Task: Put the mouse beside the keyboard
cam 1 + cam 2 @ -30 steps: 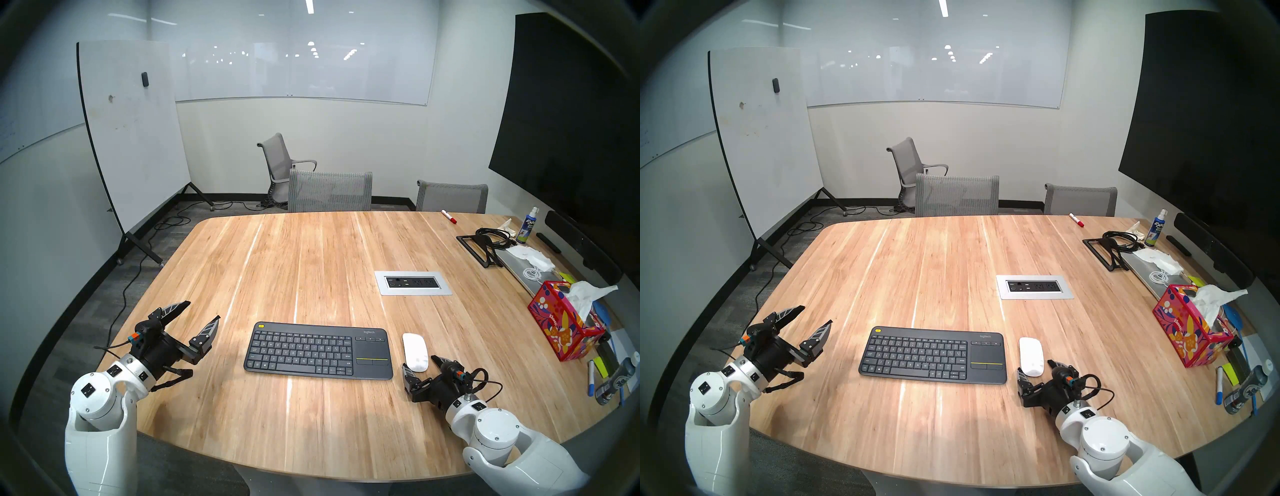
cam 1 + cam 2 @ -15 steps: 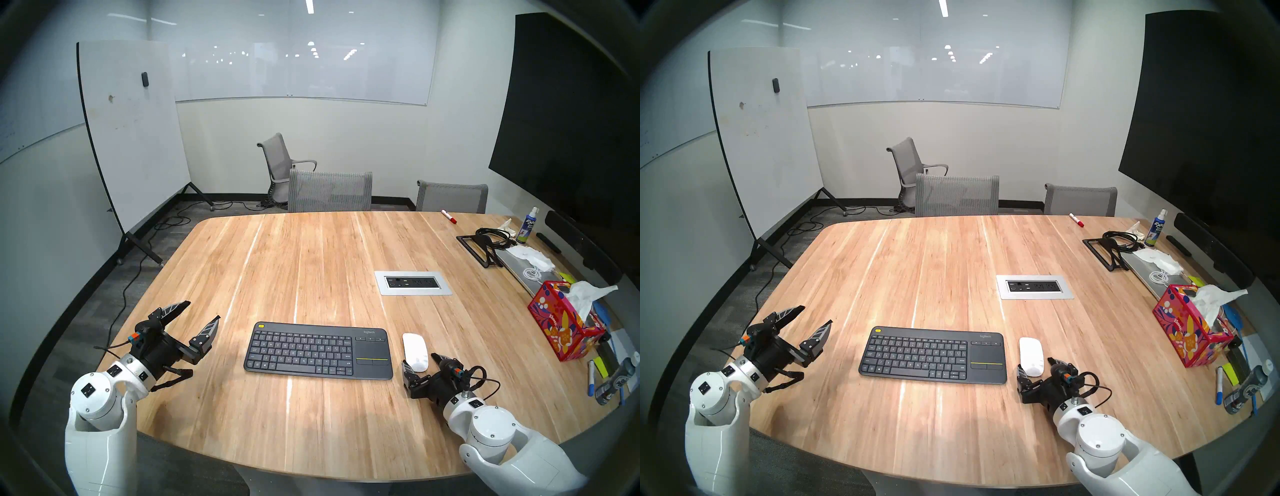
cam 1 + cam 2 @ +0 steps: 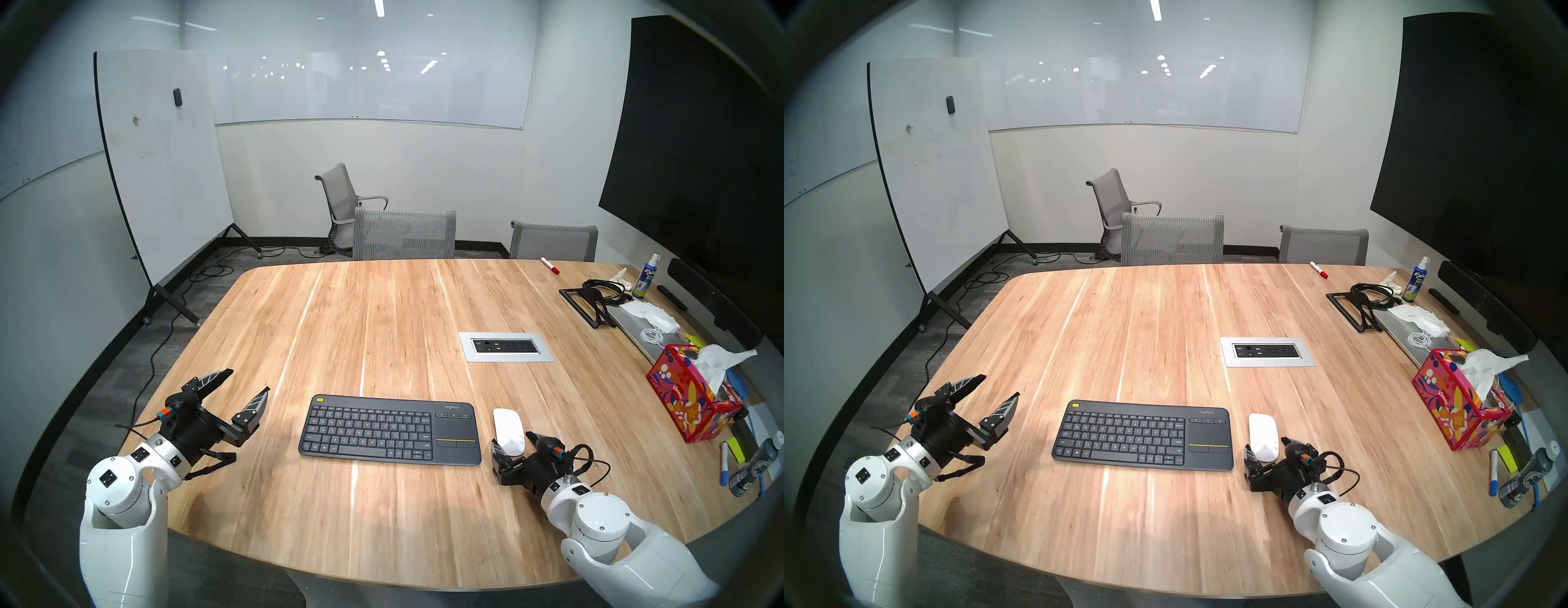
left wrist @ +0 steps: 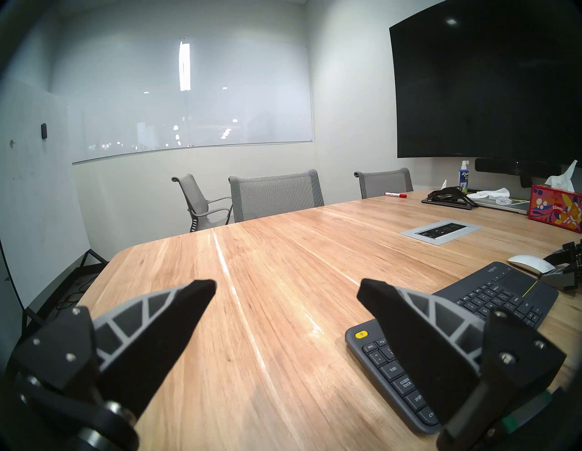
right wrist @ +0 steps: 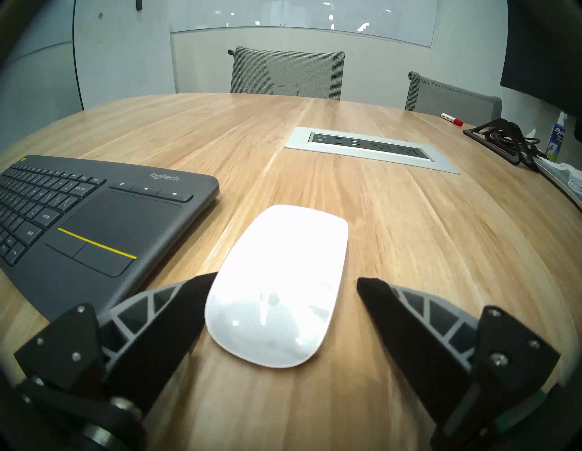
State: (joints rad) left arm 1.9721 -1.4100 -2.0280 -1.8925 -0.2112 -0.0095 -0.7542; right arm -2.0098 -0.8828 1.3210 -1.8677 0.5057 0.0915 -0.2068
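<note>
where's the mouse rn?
In the head view the mouse lies on the table, just right of the keyboard, its near end between the open right gripper fingers.

Pretty plain meeting room: wood table [image 3: 382, 322] mid-frame, grey mesh chairs [image 3: 405, 235] behind, rolling whiteboard [image 3: 157, 161] upper left, dark screen [image 3: 695, 148] right.

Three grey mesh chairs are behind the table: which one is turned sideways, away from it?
The armchair farthest back, near the wall. It stands side-on and clear of the table, while the other two chairs face the far edge.
</note>
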